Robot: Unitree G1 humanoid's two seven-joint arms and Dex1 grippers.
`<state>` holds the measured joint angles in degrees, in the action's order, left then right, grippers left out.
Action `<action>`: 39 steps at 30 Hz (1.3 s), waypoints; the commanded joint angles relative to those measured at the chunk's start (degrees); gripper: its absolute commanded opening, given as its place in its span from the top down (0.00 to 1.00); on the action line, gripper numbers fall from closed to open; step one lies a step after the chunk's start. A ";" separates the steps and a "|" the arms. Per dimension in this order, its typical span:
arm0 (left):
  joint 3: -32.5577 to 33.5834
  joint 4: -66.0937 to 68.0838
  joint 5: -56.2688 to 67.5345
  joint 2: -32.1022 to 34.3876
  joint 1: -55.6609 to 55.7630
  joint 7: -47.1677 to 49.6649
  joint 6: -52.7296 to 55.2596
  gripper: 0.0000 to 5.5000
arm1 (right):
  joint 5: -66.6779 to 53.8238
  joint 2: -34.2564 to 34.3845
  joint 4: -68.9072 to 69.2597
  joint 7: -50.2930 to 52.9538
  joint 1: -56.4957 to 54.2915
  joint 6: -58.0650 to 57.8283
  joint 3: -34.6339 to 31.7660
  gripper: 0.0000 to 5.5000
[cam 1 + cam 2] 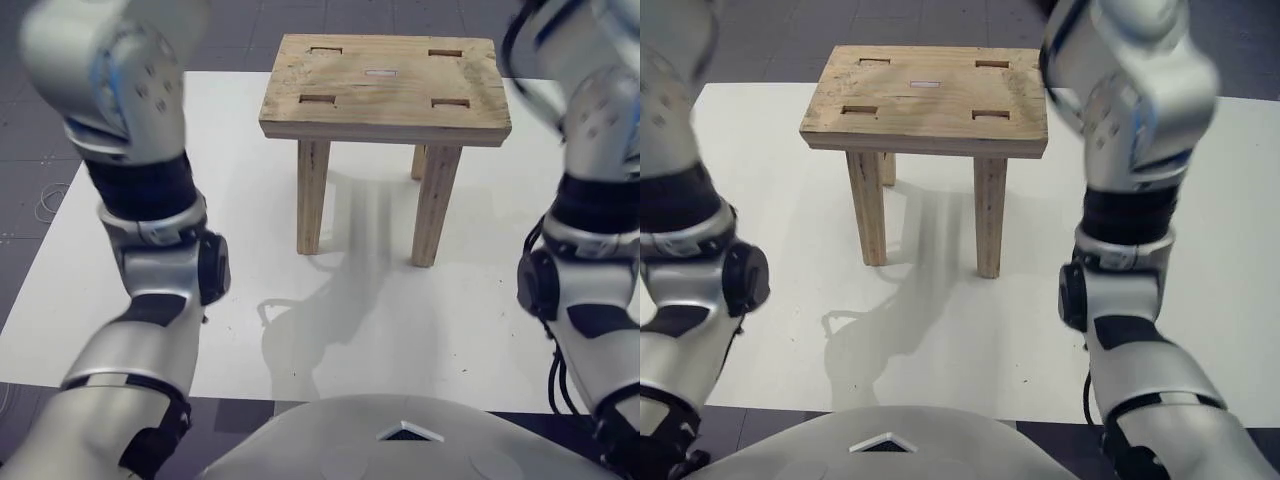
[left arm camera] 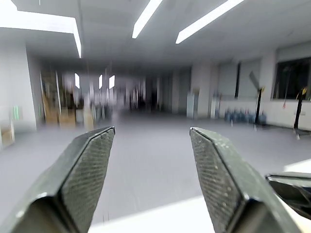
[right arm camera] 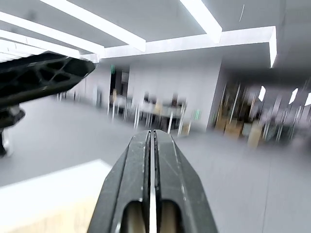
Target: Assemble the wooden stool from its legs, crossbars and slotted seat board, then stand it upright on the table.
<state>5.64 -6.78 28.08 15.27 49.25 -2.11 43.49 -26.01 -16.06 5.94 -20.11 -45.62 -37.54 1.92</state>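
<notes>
Stool [image 1: 385, 100] stands upright mid-table [image 1: 90, 260], legs down. Looks like stiff solid wood with some weight and rough, grippy faces. Best hold is probably the seat board [image 1: 930, 95] edges, one per side. Left gripper [image 2: 151, 131] fingers apart, empty. Right gripper [image 3: 152, 133] pressed together, empty.

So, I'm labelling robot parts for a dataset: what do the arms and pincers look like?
The left arm and right arm have silver shells, black joint bands and blue marks higher up. Black cables run along the right forearm. The left pincer has dark, grid-textured fingers; the right pincer is black.
</notes>
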 commanded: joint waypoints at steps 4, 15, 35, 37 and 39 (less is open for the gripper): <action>-4.21 -7.78 4.33 -9.13 -33.41 5.52 19.94 0.48 | 2.50 -2.64 -1.45 -2.59 18.95 -3.64 3.43 0.98; -1.40 -4.10 0.31 -2.55 -22.99 2.92 11.12 0.48 | -2.15 0.30 0.72 -0.42 12.67 -9.08 -2.30 0.98; 6.43 -24.50 -15.25 0.69 -41.92 4.00 -14.74 0.48 | 13.01 -5.98 9.43 15.25 21.29 5.78 -14.36 0.98; 4.06 -21.28 -16.94 -1.56 -48.30 2.80 -20.52 0.48 | 14.94 -5.49 10.17 13.62 31.91 8.40 -12.59 0.98; 0.99 -18.79 -20.68 -2.03 -52.70 2.27 -26.15 0.43 | 17.27 -4.87 9.99 12.28 39.95 14.21 -10.63 0.93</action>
<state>9.30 -27.77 10.83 13.73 0.06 1.07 22.04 -10.73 -21.49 15.58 -6.54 -11.84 -28.14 -10.30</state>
